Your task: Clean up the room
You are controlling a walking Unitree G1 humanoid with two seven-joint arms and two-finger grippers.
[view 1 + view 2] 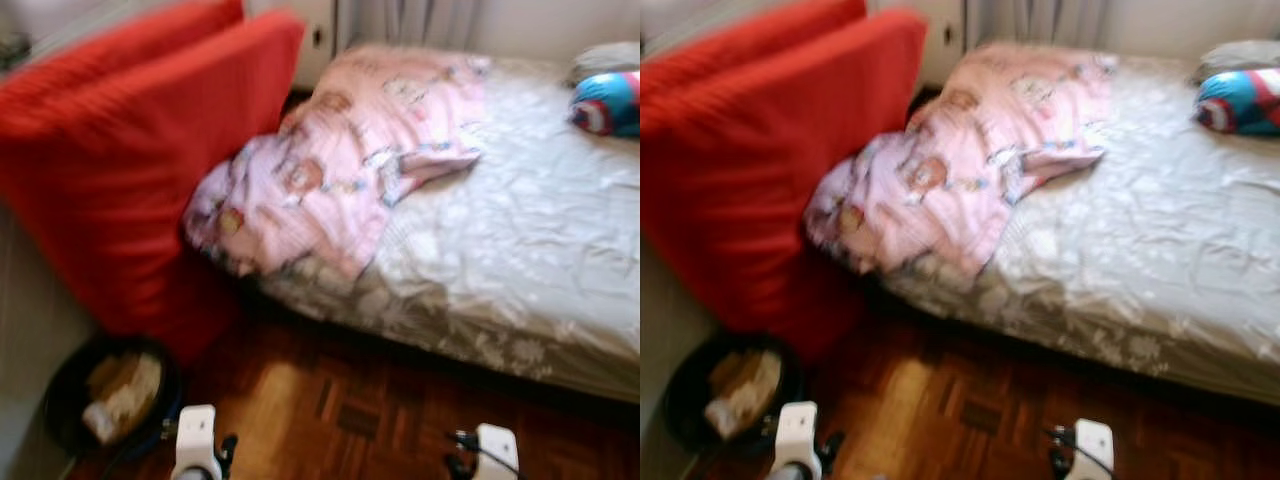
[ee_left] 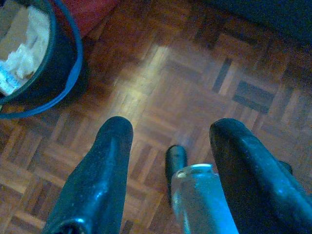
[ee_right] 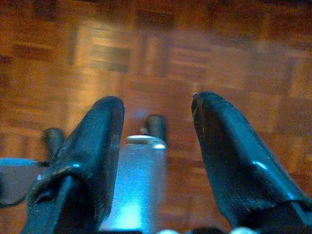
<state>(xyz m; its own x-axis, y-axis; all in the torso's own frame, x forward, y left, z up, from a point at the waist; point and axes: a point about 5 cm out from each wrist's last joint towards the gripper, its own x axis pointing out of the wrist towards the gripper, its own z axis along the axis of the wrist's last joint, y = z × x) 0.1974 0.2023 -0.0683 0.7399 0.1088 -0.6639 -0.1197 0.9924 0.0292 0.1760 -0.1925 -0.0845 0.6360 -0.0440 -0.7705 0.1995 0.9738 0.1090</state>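
Both arms hang low above the parquet floor point(image 1: 330, 410). The left end effector point(image 2: 170, 146) has its fingers spread wide and holds nothing; the right end effector point(image 3: 156, 117) is likewise wide and unloaded. The head views are blurred, which suggests the robot is in motion. The items needing attention lie ahead: a pink printed blanket point(image 1: 340, 160) is bunched in a heap at the near-left corner of the bed point(image 1: 520, 250), partly overhanging the edge beside a large red cushion point(image 1: 130, 150) that stands propped on the floor. A blue and red object point(image 1: 608, 102) rests at the far right of the mattress; its nature cannot be determined. A dark bin point(image 2: 53, 73) holding paper and scraps sits on the floor just beside the cushion's lower corner. Recommended practice: halt squarely before the blanket so the view settles, then raise both arms together and take two well-separated edges, avoiding the bin underfoot.
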